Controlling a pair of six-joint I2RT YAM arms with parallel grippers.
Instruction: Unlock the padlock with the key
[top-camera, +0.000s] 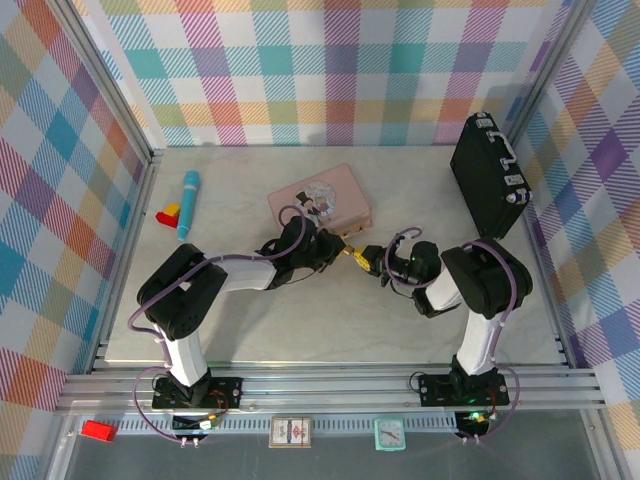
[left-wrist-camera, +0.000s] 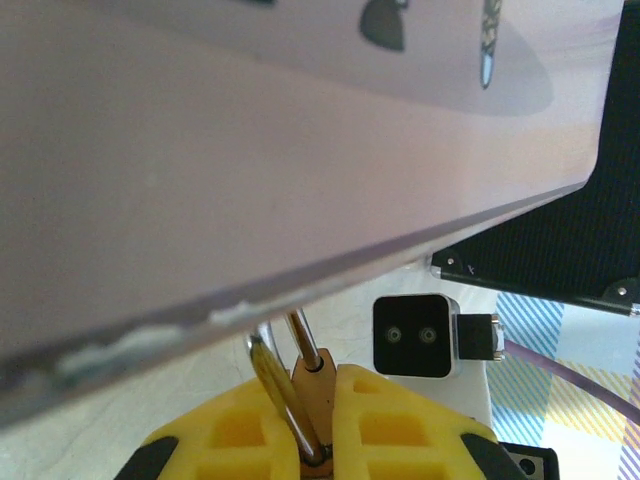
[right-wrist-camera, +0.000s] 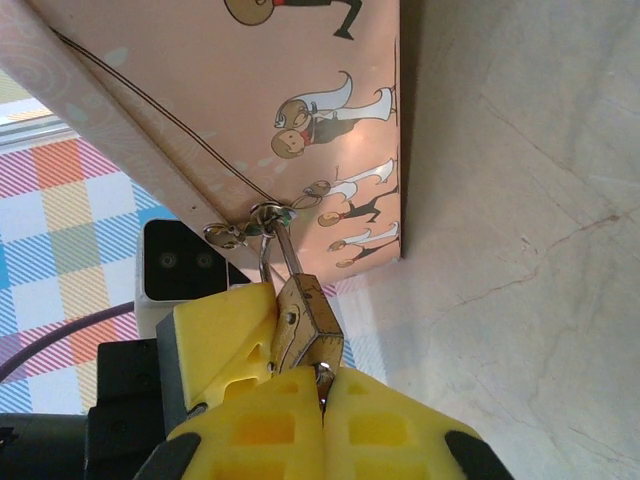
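Right gripper (right-wrist-camera: 322, 430) tight on key (right-wrist-camera: 323, 379) under padlock (right-wrist-camera: 303, 322), left gripper (left-wrist-camera: 320, 425) tight around padlock, by cartoon-printed pink tin (right-wrist-camera: 250, 110).

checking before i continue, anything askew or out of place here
The pink tin lies skewed to the table edges; the black case stands on edge by the right wall. Nothing looks spilled or broken.
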